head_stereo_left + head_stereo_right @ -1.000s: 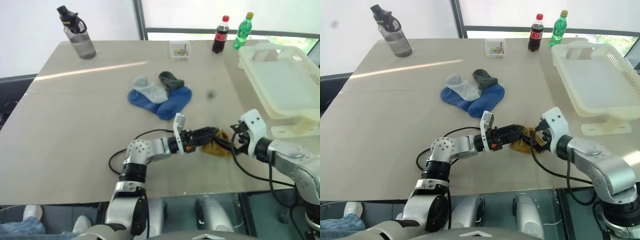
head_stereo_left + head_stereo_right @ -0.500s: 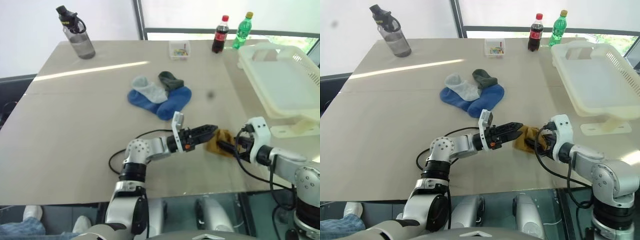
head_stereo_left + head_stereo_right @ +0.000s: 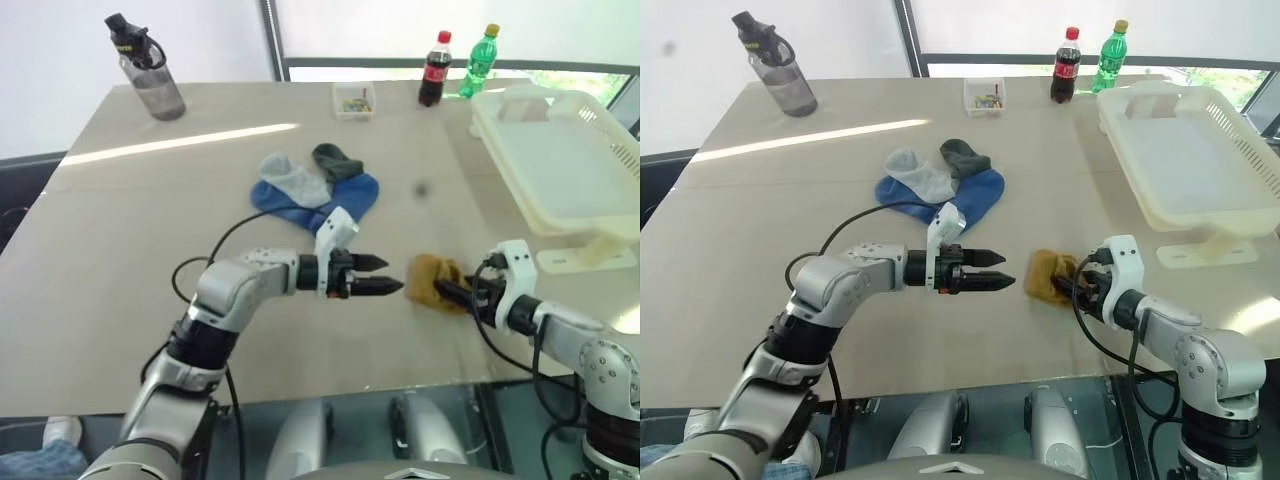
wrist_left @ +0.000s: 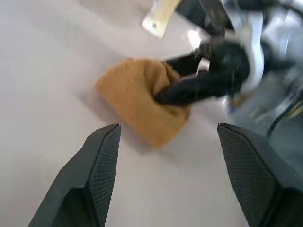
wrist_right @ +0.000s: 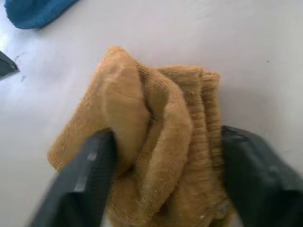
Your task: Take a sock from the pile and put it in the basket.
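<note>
Our right gripper (image 3: 452, 292) has its two black fingers pinched into the crumpled mustard-yellow knitted sock (image 3: 430, 281) on the beige table (image 3: 140, 240), while our left gripper (image 3: 383, 277) hovers just beside it, fingers spread and empty. We see the pile of blue, grey and dark green socks (image 3: 315, 185) farther back mid-table, and the large pale cream slotted plastic basket (image 3: 565, 165) well apart at the table's right edge.

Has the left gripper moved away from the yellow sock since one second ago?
Yes. The left gripper has drawn back toward the robot's left: a strip of bare table now separates it from the mustard sock, which it reached before. The right gripper is at the sock.
</note>
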Motion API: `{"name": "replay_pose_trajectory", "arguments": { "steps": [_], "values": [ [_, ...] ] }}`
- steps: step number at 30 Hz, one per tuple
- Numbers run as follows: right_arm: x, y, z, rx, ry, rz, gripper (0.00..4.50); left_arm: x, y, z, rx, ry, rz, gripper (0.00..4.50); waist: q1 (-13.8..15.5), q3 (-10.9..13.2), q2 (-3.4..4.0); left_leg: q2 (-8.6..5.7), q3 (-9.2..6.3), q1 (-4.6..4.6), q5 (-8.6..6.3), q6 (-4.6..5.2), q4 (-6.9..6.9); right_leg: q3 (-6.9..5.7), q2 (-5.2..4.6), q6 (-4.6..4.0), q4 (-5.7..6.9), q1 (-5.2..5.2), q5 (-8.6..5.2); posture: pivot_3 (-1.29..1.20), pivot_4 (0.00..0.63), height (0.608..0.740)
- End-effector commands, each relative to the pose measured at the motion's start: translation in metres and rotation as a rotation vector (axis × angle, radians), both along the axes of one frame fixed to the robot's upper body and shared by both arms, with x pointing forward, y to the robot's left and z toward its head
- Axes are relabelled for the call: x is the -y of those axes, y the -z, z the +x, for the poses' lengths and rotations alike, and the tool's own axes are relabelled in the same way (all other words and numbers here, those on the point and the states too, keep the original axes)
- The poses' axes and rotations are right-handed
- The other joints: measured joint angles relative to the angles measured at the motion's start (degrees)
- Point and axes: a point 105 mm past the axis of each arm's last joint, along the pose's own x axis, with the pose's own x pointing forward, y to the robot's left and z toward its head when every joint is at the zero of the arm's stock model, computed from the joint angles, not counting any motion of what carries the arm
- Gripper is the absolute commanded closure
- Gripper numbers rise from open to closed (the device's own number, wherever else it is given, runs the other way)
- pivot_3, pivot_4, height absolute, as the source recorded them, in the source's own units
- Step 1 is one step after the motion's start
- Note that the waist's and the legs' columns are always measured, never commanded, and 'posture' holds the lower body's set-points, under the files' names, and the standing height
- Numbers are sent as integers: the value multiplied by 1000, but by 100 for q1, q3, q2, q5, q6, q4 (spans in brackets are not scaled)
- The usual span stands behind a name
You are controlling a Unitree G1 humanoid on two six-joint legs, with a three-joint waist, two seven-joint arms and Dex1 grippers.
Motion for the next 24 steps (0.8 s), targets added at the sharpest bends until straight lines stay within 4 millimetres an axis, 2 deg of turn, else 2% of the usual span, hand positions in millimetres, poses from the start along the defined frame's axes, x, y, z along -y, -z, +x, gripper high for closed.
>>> {"name": "replay_pose_trajectory", "arguments": {
  "steps": [1,2,3,5,6,11,15,24],
  "values": [
    [-12,33,-14,-129,-81,-1,3271,2,-12,-11,211,116,59,1079,-2,0,0,2,-1,2,0,0,-3,-1,1,1,-1,0,-1,0,150,740],
    [-12,35,-15,-129,-87,-10,3271,0,-11,-11,236,122,80,1079,-2,0,0,2,-1,2,0,0,-3,-1,2,1,-1,0,-1,0,150,740],
    [-12,36,-15,-128,-91,-17,3839,-1,-10,-11,263,128,101,1079,-5,0,0,3,-1,2,0,0,-4,-1,2,3,-1,-1,-2,0,150,740],
    [-12,37,-15,-124,-98,-24,4397,-3,-9,-11,298,141,134,1079,-7,-2,-3,4,0,4,0,1,-4,-1,4,19,-1,0,-11,0,150,740],
    [-12,37,-14,-120,-99,-22,4487,-3,-9,-11,312,151,153,1079,-7,-2,-4,5,1,3,0,1,-4,-2,5,20,-1,0,-12,0,150,740],
    [-12,34,-11,-100,-98,-5,4487,-6,-11,-14,335,189,191,1079,-18,-4,-8,14,-1,6,0,1,-4,-2,12,24,0,0,-14,0,150,740],
    [-8,19,-4,-43,-99,12,4487,-10,-14,-12,364,176,203,1079,-24,-4,-8,17,-1,8,0,1,-4,-2,16,25,1,0,-14,0,150,740],
    [8,-50,22,126,-95,13,4487,-11,-31,3,431,54,144,1079,-9,28,16,12,-1,-6,0,1,0,5,14,46,5,-12,2,0,150,740]
  ]
}}
